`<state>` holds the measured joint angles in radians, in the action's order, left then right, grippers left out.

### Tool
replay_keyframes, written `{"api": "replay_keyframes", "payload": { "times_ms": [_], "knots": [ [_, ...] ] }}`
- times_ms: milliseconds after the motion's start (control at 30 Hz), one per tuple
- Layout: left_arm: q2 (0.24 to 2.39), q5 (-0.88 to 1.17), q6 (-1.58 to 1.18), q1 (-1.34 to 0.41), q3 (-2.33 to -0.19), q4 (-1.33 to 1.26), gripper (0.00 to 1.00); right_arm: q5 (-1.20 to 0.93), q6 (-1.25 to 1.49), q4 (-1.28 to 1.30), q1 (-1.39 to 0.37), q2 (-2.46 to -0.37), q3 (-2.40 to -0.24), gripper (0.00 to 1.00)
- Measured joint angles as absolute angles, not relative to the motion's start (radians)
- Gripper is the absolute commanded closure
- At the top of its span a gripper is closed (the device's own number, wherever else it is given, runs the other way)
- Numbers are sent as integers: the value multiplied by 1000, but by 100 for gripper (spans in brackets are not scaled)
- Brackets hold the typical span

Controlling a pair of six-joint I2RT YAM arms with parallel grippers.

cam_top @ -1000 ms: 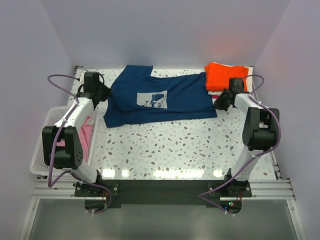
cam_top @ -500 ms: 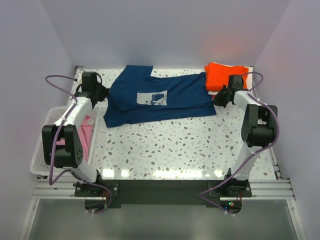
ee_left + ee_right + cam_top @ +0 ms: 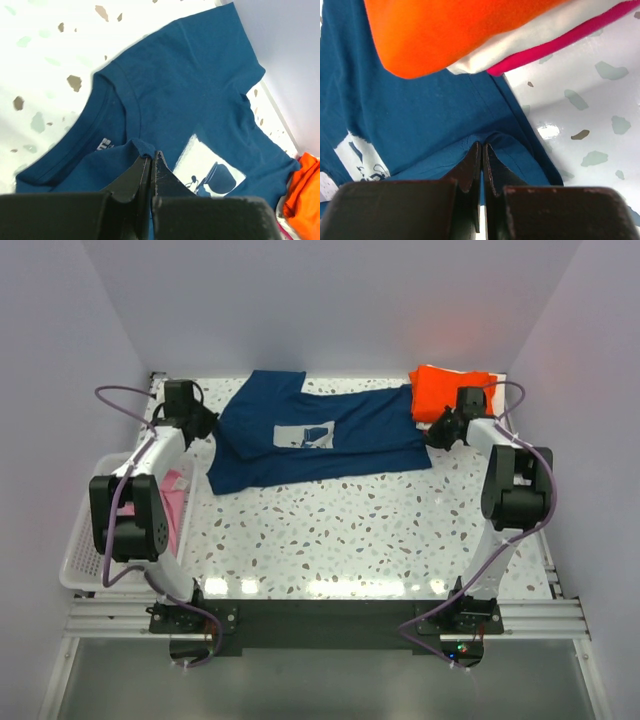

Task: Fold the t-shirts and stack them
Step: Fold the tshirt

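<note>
A navy blue t-shirt (image 3: 340, 440) with a pale square chest print (image 3: 304, 436) lies across the far part of the table. Its near part is folded over. My left gripper (image 3: 206, 427) is shut on a fold of the shirt near the collar (image 3: 142, 150). My right gripper (image 3: 436, 432) is shut on the shirt's hem (image 3: 490, 142) at its right end. A folded orange shirt (image 3: 450, 390) tops a stack at the far right, with white (image 3: 520, 42) and red (image 3: 560, 42) ones under it. A pink shirt (image 3: 172, 505) lies in the basket.
A white slatted basket (image 3: 85, 530) stands on the table at its left edge. The speckled table (image 3: 340, 530) is walled by pale panels at the back and sides. The orange stack sits just behind my right gripper.
Both grippers have moved a little away from me with the navy shirt's edge. The shirt's near edge has drawn back with them.
</note>
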<state>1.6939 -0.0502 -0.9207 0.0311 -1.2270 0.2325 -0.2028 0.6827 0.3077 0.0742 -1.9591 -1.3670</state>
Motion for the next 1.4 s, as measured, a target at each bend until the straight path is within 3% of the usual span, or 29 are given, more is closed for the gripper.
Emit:
{"api": "replay_keyframes", "payload": {
  "times_ms": [333, 400, 433, 467, 500, 533, 567, 600, 733, 933, 1167, 1400],
  "knots": [
    [1802, -7, -897, 31, -1323, 200, 100, -205, 689, 306, 74, -2023, -1393, 100],
    [1818, -1, -895, 31, -1340, 196, 100, -207, 689, 306, 74, -2027, -1399, 89],
    [1827, 4, -894, 31, -1347, 195, 100, -209, 691, 307, 74, -2028, -1404, 78],
    [1834, 7, -894, 31, -1354, 194, 80, -211, 693, 307, 74, -2030, -1409, 68],
    [1843, 15, -887, 31, -1361, 194, 69, -213, 693, 306, 74, -2030, -1415, 56],
    [1852, 21, -875, 31, -1370, 193, 60, -219, 694, 305, 74, -2030, -1420, 51],
    [1861, 28, -868, 31, -1379, 191, 44, -223, 689, 304, 74, -2030, -1423, 45],
    [1873, 39, -850, 32, -1391, 187, 39, -224, 683, 303, 74, -2030, -1426, 32],
    [1892, 85, -821, 31, -1417, 178, 33, -211, 668, 323, 74, -2017, -1426, 30],
    [1794, 49, -809, 10, -1336, 205, 36, -159, 654, 329, 71, -1829, -1292, 32],
    [1510, -177, -859, -126, -1076, 304, 43, -118, 651, 300, 44, -1602, -1083, 36],
    [1411, -313, -952, -171, -845, 357, 46, -116, 652, 299, 33, -1590, -984, 37]
  ]
}}
